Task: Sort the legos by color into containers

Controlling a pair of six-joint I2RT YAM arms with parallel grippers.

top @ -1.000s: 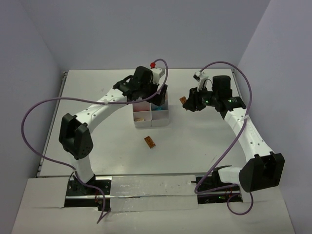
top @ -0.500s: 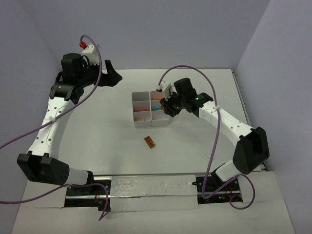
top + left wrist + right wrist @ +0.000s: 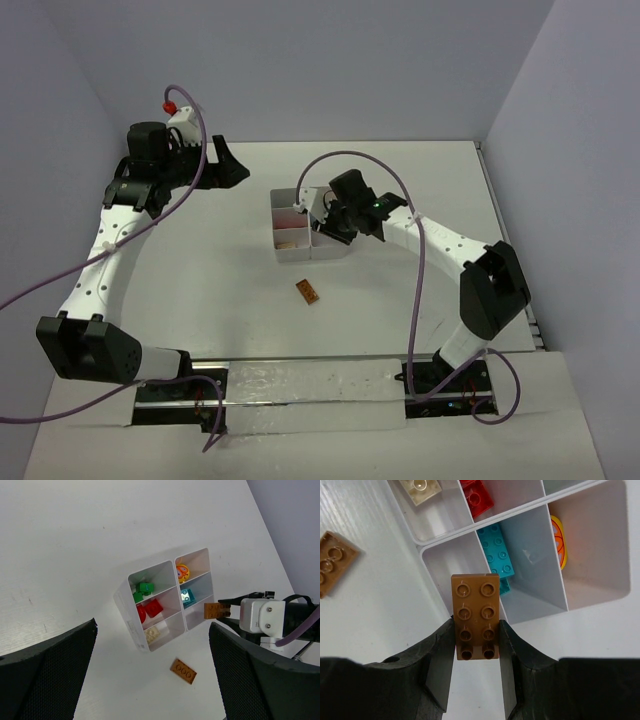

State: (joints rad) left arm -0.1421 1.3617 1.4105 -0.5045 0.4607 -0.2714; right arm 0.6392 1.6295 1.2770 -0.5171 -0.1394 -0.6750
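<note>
While the left tool [image 3: 232,165] hangs spread wide, far from the white tray [image 3: 295,256], the right tool [image 3: 326,215] hovers over it. Left wrist: a loose brown brick [image 3: 183,670] lies on the table [image 3: 75,540]. Right wrist: the right tool clamps a second brown brick [image 3: 475,615] above the tray's corner compartment.

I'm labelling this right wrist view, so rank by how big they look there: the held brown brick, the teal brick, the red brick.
Largest: brown brick in the right gripper, though nearness to the camera inflates it.
Middle: teal brick.
Smallest: red brick, partly cut off at the top edge.
</note>
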